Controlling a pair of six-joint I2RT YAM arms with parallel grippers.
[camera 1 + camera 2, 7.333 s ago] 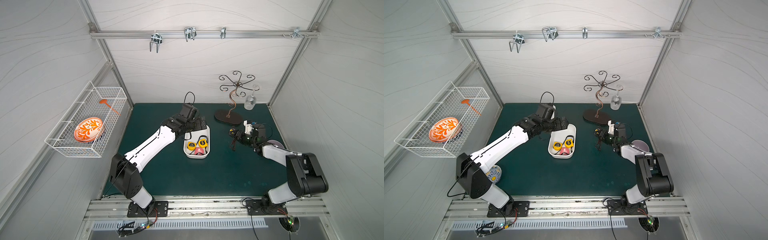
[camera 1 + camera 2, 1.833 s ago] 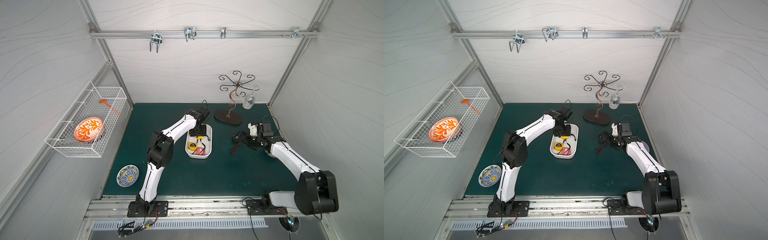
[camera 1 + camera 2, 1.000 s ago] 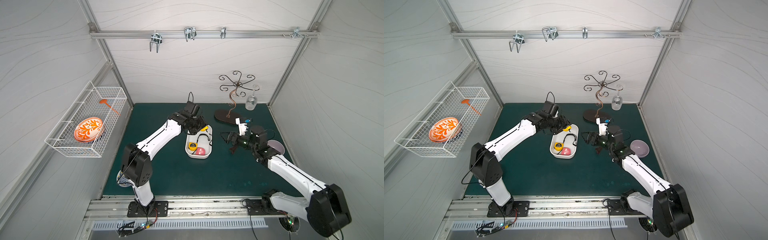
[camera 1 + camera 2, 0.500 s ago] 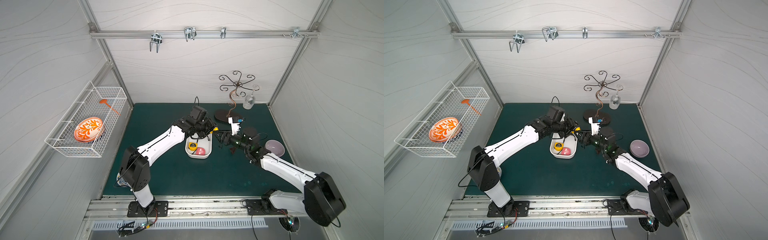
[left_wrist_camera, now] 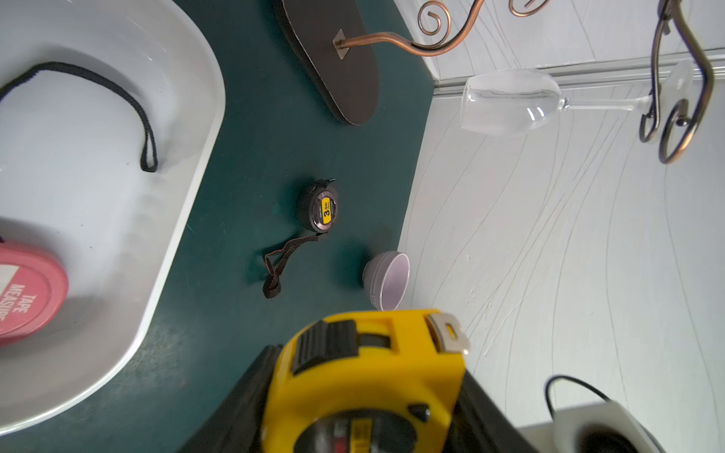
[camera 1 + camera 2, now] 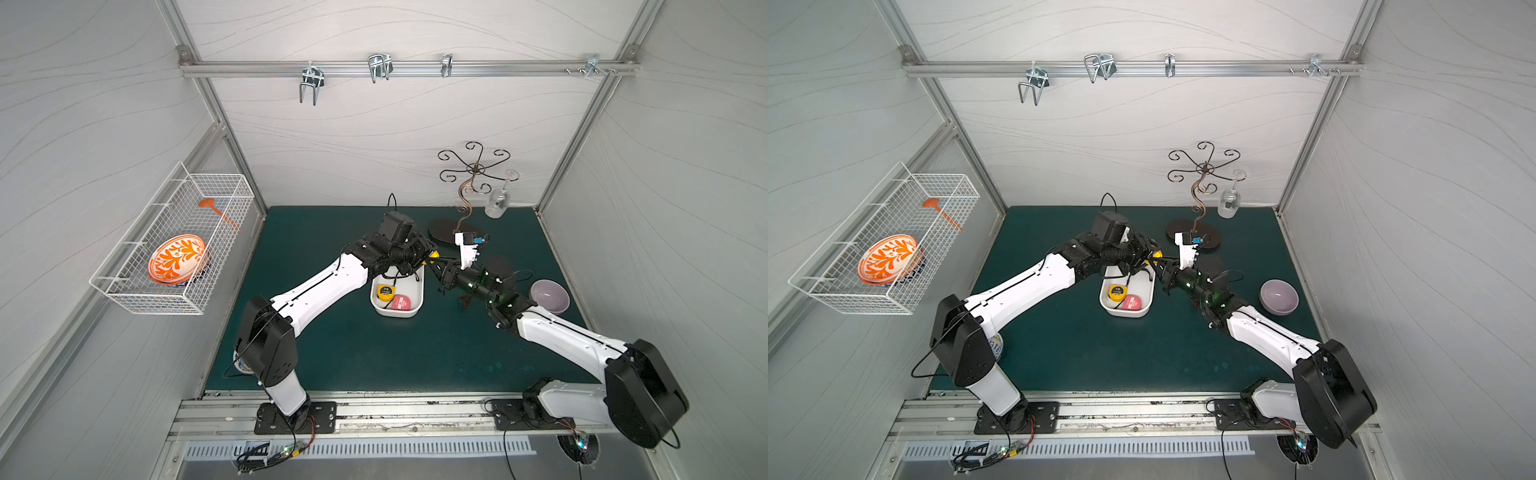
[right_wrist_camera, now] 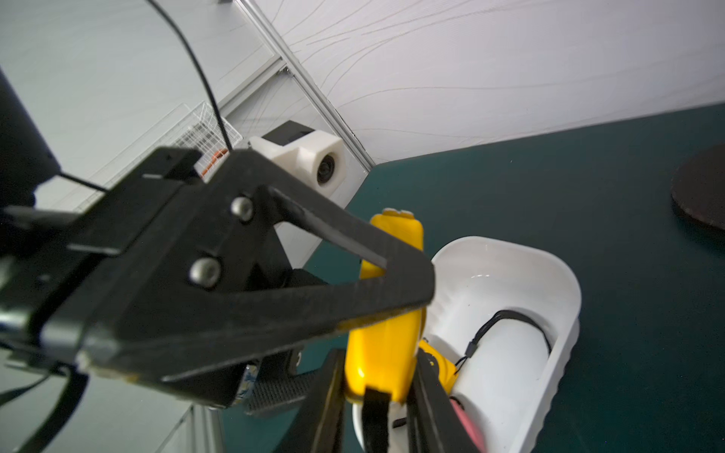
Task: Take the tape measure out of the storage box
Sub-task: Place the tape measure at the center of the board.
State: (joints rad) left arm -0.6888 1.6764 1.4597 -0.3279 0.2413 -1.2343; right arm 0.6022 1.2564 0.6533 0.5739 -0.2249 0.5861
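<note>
The white storage box (image 6: pixel 419 302) (image 6: pixel 1147 308) lies mid-table. A yellow tape measure (image 6: pixel 432 254) (image 6: pixel 1156 254) hangs in the air above the box's far right corner, held from both sides. My left gripper (image 6: pixel 424 258) (image 5: pixel 365 396) is shut on its narrow edges, its hook end (image 5: pixel 449 333) sticking out. My right gripper (image 6: pixel 437 269) (image 7: pixel 378 390) is shut on the same yellow body (image 7: pixel 386 341). A second yellow tape measure (image 6: pixel 385 291) and a round pink one (image 6: pixel 401 302) (image 5: pixel 23 290) lie inside the box.
A black tape measure (image 5: pixel 321 206) with a strap lies on the green mat right of the box, near a purple bowl (image 6: pixel 549 296). A scrolled metal stand (image 6: pixel 451 236) with a hanging wine glass (image 6: pixel 496 203) is behind. A wire basket (image 6: pixel 174 245) hangs on the left wall.
My left gripper has carried the yellow tape measure up and to the right, out of the box. My right arm came in from the right and shut its jaws on it.
</note>
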